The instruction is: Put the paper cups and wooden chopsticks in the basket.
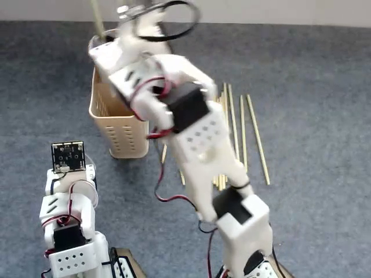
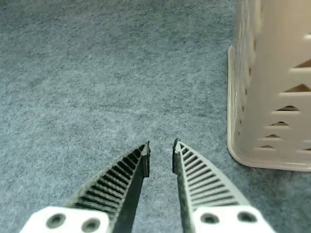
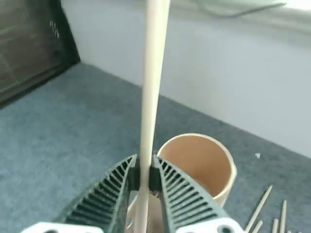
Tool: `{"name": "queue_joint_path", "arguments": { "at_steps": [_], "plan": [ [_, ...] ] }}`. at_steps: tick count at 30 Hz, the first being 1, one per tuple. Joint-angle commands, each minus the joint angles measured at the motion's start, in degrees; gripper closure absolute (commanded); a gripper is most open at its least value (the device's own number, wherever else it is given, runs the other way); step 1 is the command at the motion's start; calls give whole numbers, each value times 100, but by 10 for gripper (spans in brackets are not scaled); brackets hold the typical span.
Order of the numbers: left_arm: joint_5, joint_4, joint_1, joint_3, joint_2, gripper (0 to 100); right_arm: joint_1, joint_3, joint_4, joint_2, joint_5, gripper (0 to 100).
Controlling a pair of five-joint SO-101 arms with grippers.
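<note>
High view, left first: the left arm (image 1: 66,214) sits low at the near-left corner, off to the near side of the basket (image 1: 116,124). Left wrist view shows the left gripper (image 2: 160,145) pointed down at the grey carpet (image 2: 97,73), jaws slightly parted with nothing between them, and the basket wall just beside it. My read is that it is parked there to leave the basket mouth free.

Middle: the basket stands upright on the carpet. The right arm (image 1: 197,133) stretches across and over its top. The right gripper (image 3: 144,165) is pinched tight on one chopstick (image 3: 153,73), held near vertical, probably so it drops in end-first. A paper cup (image 3: 194,160) sits mouth-up right below the jaws; I can't tell whether it is inside the basket or behind it.

Right: the loose chopsticks (image 1: 243,133) lie roughly parallel on the carpet, well apart from the basket and not yet collected.
</note>
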Motion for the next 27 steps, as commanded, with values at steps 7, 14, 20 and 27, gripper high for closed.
{"name": "queue_joint_path", "arguments": {
  "at_steps": [7,14,20,27],
  "plan": [
    [-70,-88,57,101,-57,895,4,-163,-180,356,88,992],
    [-70,-88,57,101,-57,895,13,-136,-48,251,202,803],
    [-70,-88,57,101,-57,895,22,-163,31,215,448,743],
    [-70,-88,57,101,-57,895,1297,-295,1789,-611,782,743]
  ]
}}
